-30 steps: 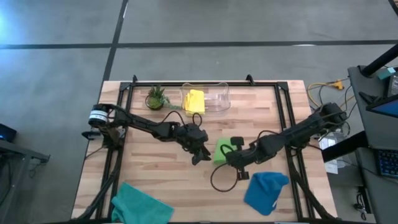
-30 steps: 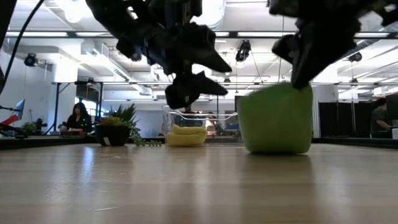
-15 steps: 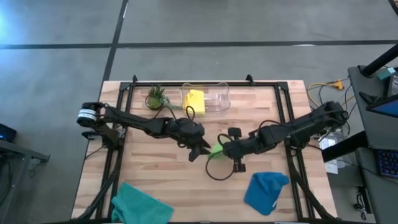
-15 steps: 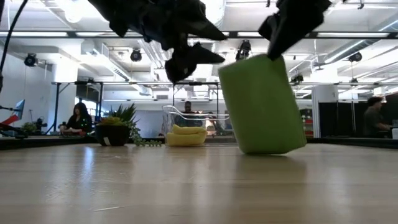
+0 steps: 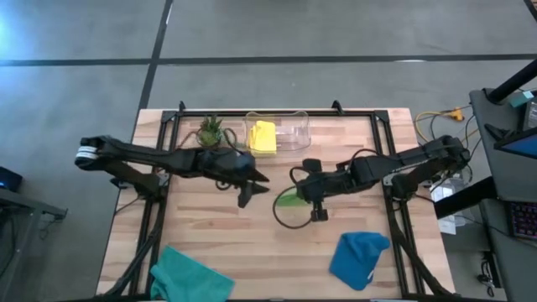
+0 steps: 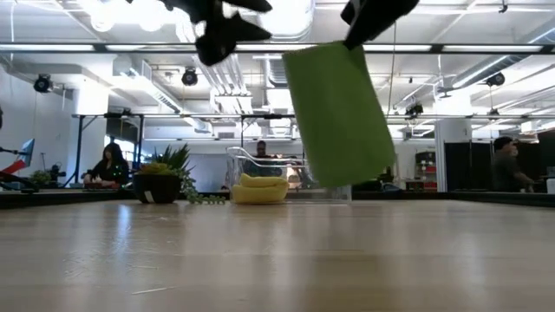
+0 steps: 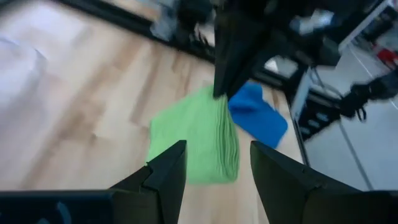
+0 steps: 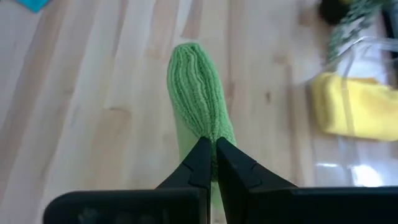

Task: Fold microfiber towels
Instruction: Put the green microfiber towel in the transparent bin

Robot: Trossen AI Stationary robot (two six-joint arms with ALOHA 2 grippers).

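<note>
The left gripper (image 5: 249,190) hangs over the table middle with its fingers apart, holding nothing. Beside it, the right gripper (image 5: 304,195) is clamped on the lime green towel (image 6: 338,113), lifted clear above the table (image 5: 210,226).

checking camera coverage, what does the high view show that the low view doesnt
Only the high view shows the teal towel at the near left edge of the table, the blue towel near right, and both arms' full reach.

Only the low view shows the room behind, with a person seated far left, and that the lime green towel hangs clear of the tabletop.

Both show the right gripper shut on the lime green towel, the open left gripper empty beside it, the yellow towel in the clear bin, and the plant.
</note>
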